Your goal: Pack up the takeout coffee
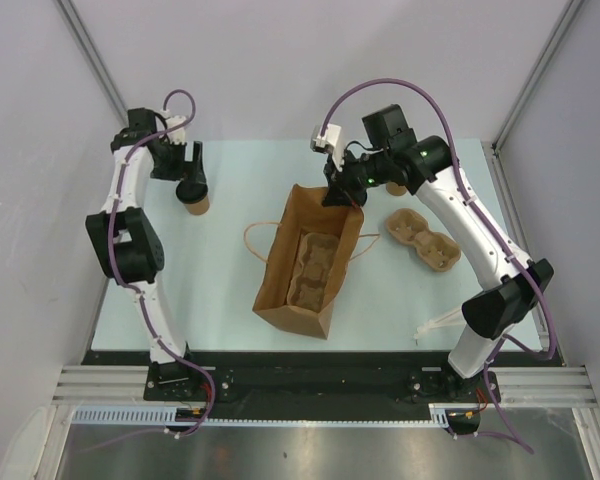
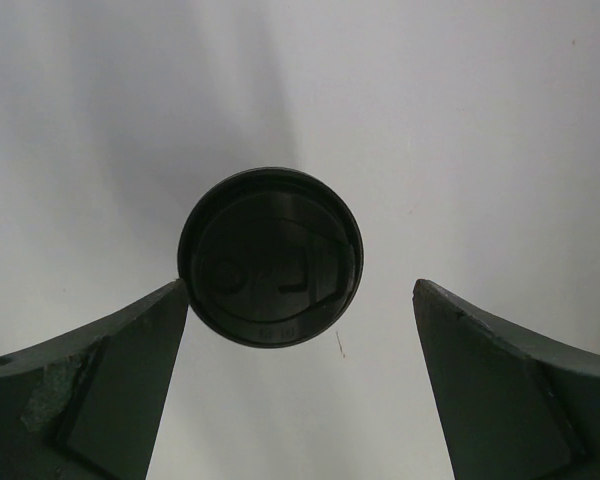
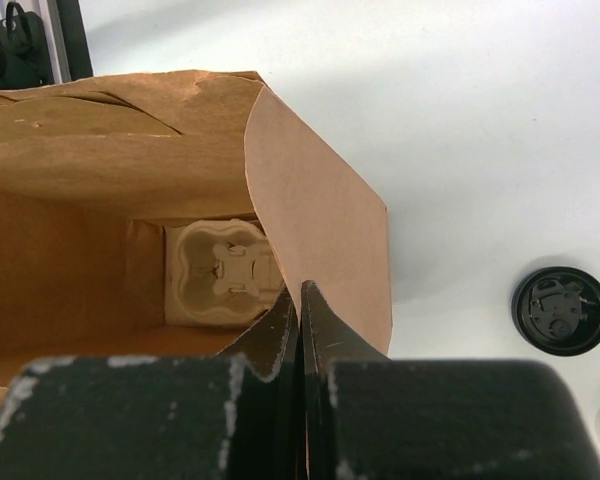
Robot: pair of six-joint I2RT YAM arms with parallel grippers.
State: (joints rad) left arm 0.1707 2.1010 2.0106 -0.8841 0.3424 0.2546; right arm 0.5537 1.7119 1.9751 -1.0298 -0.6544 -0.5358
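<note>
Your takeout coffee (image 1: pixel 198 205) stands on the table (image 1: pixel 210 300) at the far left, well apart from the paper bag (image 1: pixel 280 262). From overhead you see its tan side directly under the left gripper (image 1: pixel 192 183), with something black on top. The left wrist view shows what that is: a round black lid (image 2: pixel 270 255), seen straight down, hiding the cup beneath it. The fingers (image 2: pixel 130 370) are spread wide on either side of the lid and hold nothing. One fingertip lines up with the lid's edge, but you cannot tell whether it touches.

The bag stands open-mouthed mid-table with a pulp tray (image 1: pixel 315 265) lying at its bottom. The right gripper (image 1: pixel 332 195) is at the bag's far rim, and the right arm crosses above that end of the mouth. In the right wrist view you see its fingers pressed together on a flap of that rim, with the tray deep inside.

A second pulp tray (image 1: pixel 422 238) lies on the table just right of the bag. Only the right wrist view gives you a second black lid (image 3: pixel 562 310), flat on the table beside the bag; overhead, the arm covers that spot.
</note>
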